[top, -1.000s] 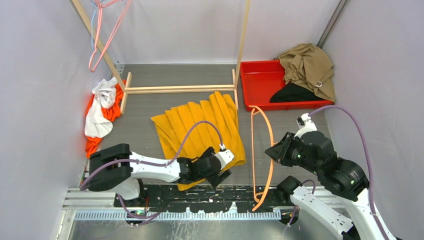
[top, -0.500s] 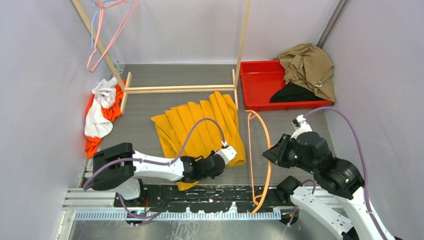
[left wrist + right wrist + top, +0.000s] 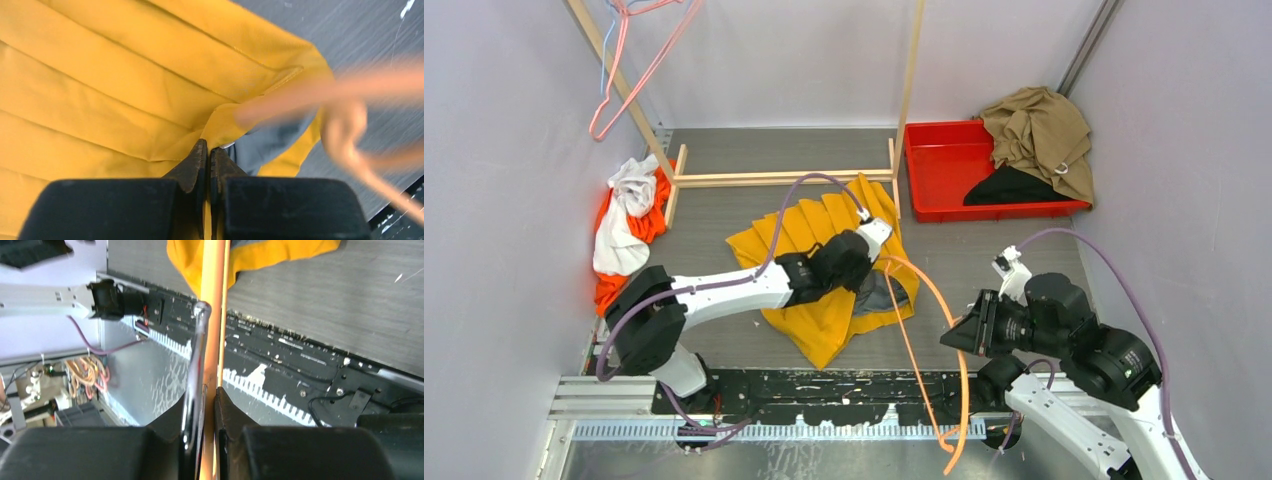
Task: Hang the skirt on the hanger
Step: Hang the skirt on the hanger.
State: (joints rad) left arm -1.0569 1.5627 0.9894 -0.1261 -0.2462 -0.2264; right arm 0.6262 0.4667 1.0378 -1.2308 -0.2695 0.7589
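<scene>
The yellow pleated skirt [image 3: 819,310] lies bunched at the table's middle, its near edge lifted and its grey lining [image 3: 880,293] showing. My left gripper [image 3: 862,262] is shut on that lifted edge; in the left wrist view the jaws [image 3: 207,150] pinch yellow cloth [image 3: 125,90]. My right gripper [image 3: 952,337] is shut on the orange hanger [image 3: 965,390], whose far end reaches the skirt's opening beside the left gripper. In the right wrist view the hanger's bar [image 3: 212,315] and its metal hook [image 3: 197,350] run between the jaws [image 3: 207,400]. The hanger [image 3: 345,125] shows blurred in the left wrist view.
A red tray [image 3: 934,160] at back right holds tan and black clothes. A wooden rack frame [image 3: 774,178] stands behind the skirt, with pink hangers [image 3: 634,70] at upper left. Orange and white clothes [image 3: 629,220] are piled at the left wall. A black rail [image 3: 824,390] runs along the near edge.
My left gripper shut on the skirt's near edge and carried it up and away, folding the skirt. My right gripper swung the hanger left until its far end met the skirt.
</scene>
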